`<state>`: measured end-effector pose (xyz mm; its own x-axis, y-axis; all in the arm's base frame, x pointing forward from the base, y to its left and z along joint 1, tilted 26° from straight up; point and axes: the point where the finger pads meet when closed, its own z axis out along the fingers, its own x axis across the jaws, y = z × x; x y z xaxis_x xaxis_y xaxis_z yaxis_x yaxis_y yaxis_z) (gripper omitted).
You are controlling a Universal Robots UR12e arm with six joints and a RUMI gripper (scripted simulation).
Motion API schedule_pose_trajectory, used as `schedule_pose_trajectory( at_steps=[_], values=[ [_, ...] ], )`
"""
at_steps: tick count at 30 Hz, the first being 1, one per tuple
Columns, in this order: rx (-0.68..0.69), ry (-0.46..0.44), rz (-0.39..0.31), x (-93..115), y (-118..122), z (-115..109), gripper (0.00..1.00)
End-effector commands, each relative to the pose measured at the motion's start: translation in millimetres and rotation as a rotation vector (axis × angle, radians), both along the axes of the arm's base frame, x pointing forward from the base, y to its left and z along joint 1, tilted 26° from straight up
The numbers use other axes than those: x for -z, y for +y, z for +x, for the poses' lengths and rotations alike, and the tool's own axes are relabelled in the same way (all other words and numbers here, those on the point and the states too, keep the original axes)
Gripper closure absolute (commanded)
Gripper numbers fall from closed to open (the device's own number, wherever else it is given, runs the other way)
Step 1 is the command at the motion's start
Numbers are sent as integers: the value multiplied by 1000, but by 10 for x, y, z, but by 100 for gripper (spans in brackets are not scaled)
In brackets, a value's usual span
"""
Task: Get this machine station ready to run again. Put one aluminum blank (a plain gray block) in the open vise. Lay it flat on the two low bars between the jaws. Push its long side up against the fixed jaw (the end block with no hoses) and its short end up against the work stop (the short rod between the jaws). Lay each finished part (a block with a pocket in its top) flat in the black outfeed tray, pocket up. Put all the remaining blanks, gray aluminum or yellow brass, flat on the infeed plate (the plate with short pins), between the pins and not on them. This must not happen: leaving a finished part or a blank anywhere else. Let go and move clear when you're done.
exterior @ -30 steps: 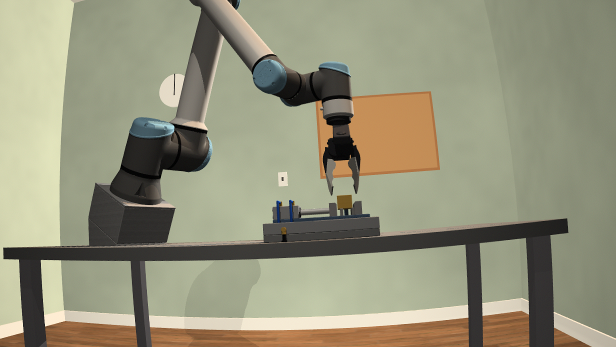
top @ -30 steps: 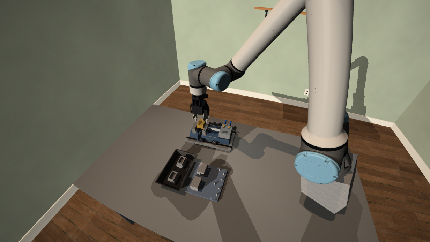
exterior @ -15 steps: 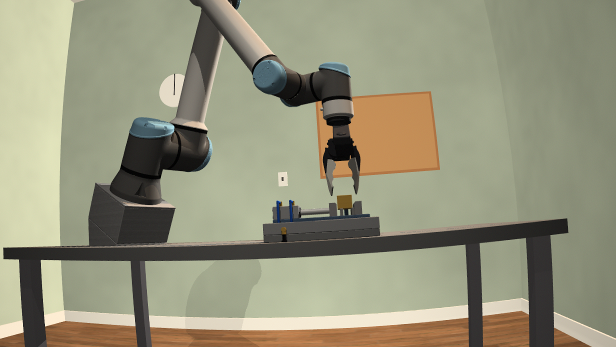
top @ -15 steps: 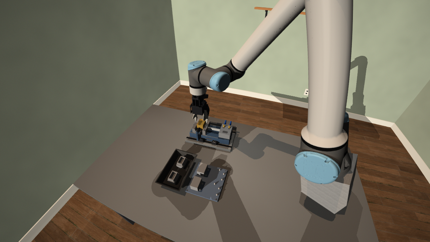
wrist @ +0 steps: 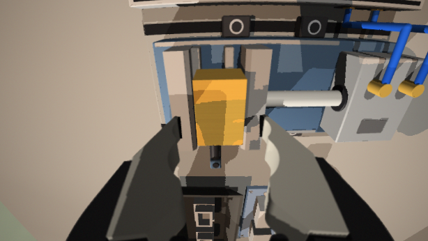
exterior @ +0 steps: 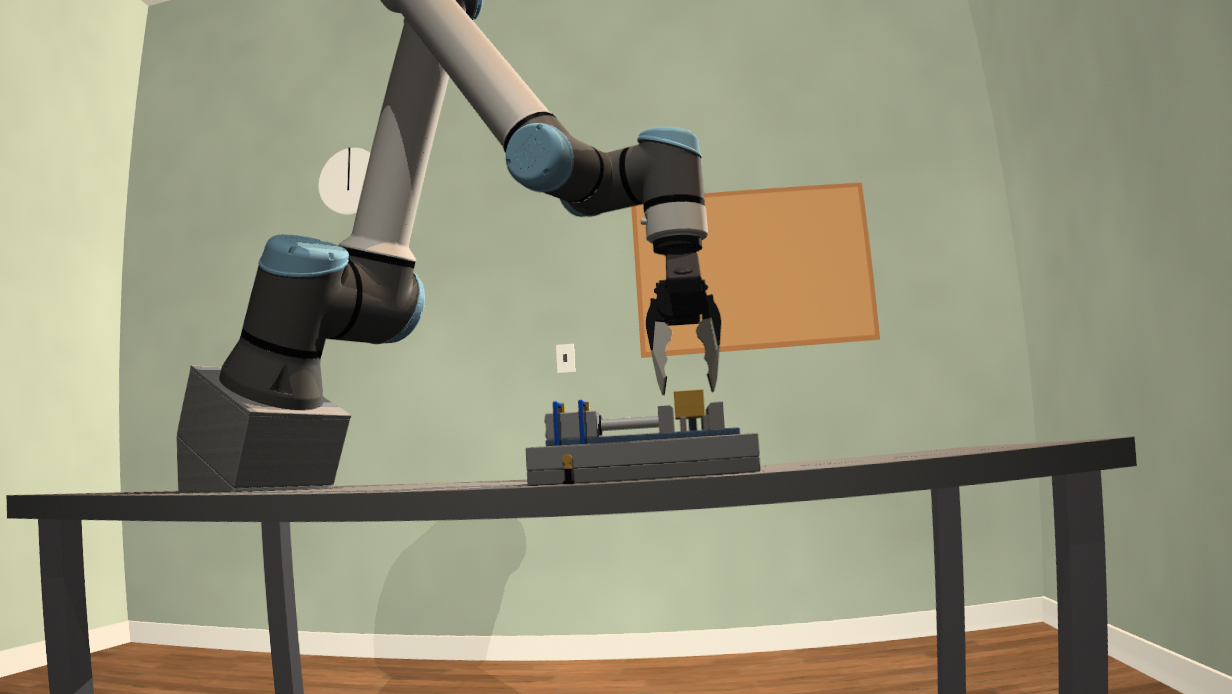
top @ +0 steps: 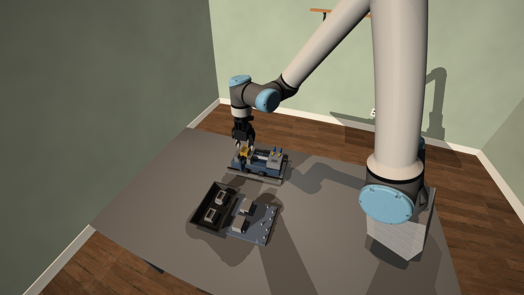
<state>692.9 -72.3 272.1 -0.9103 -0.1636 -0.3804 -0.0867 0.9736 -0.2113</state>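
1. Pale green walls (exterior: 948, 172) all round, darker on the shaded left side (top: 91, 91) in the top view.
2. Wood-plank floor (top: 476, 190), brown, edged by a white baseboard (exterior: 603, 642).
3. Dark gray table (exterior: 862, 482) on square dark legs (exterior: 1077, 577).
4. Orange board (exterior: 793, 258) on the far wall in the exterior view, with a round white clock (exterior: 340, 181) to its left.
5. Small white wall outlet (exterior: 565, 357) below, between the two.
6. Long soft shadows across the table top and far wall (top: 436, 102).
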Motion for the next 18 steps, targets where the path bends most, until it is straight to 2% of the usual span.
schedule_pose_trajectory(
  at_steps=[1, 18],
  values=[
    [0, -1, 0, 13, -4, 13, 60],
    [0, -1, 0, 58, -12, 33, 60]
  ],
)
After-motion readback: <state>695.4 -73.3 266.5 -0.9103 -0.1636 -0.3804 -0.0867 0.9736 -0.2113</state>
